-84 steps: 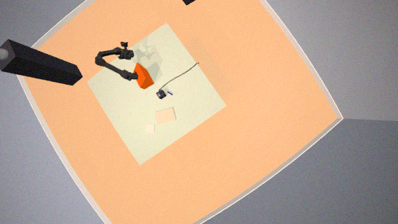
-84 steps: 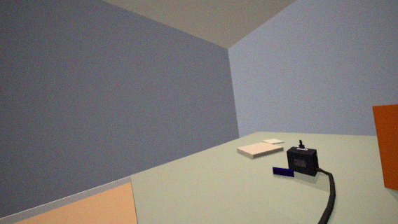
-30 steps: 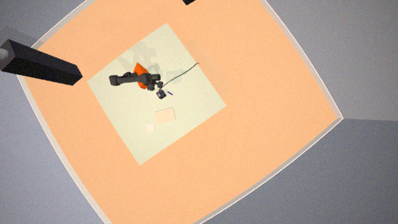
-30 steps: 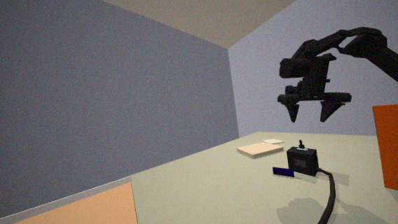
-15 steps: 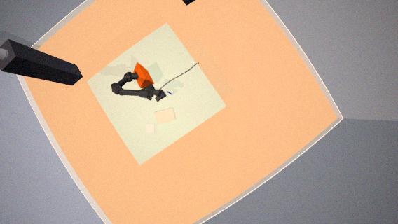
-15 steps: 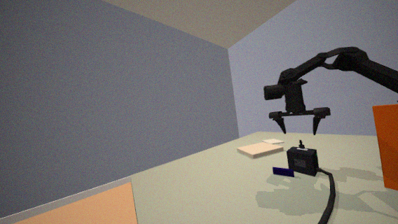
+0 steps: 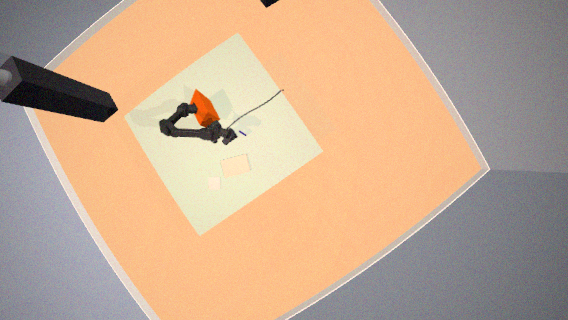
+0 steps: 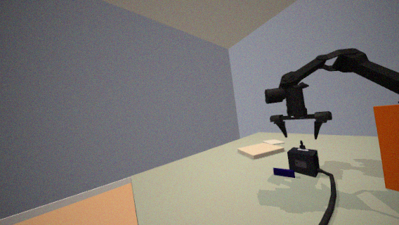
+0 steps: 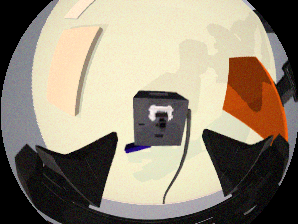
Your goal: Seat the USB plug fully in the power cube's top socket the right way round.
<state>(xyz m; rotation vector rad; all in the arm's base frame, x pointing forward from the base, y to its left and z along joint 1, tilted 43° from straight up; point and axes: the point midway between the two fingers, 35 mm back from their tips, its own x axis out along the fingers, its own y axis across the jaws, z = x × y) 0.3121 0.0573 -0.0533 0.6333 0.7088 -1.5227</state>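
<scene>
The black power cube (image 8: 303,168) (image 9: 142,125) stands on the pale green table top, its cable leaving from one side. The small dark USB plug (image 8: 301,145) (image 9: 161,119) stands up from the socket on its top, beside a white patch. Which way round the plug is cannot be told. My gripper (image 8: 301,138) (image 9: 162,135) is open and empty, pointing down above the plug, one finger to each side and the fingertips a little higher than the plug. In the top view the arm hides the cube.
A dark blue bar (image 7: 242,133) (image 8: 284,172) (image 9: 136,148) lies close beside the cube. The black cable (image 7: 255,110) (image 8: 332,197) (image 9: 182,160) runs to the table edge. A tall orange block (image 7: 204,107) (image 8: 388,148) (image 9: 250,100) stands near the arm. A flat peach block (image 7: 235,165) (image 8: 260,150) (image 9: 72,70) and a smaller pale piece (image 7: 214,183) lie beyond.
</scene>
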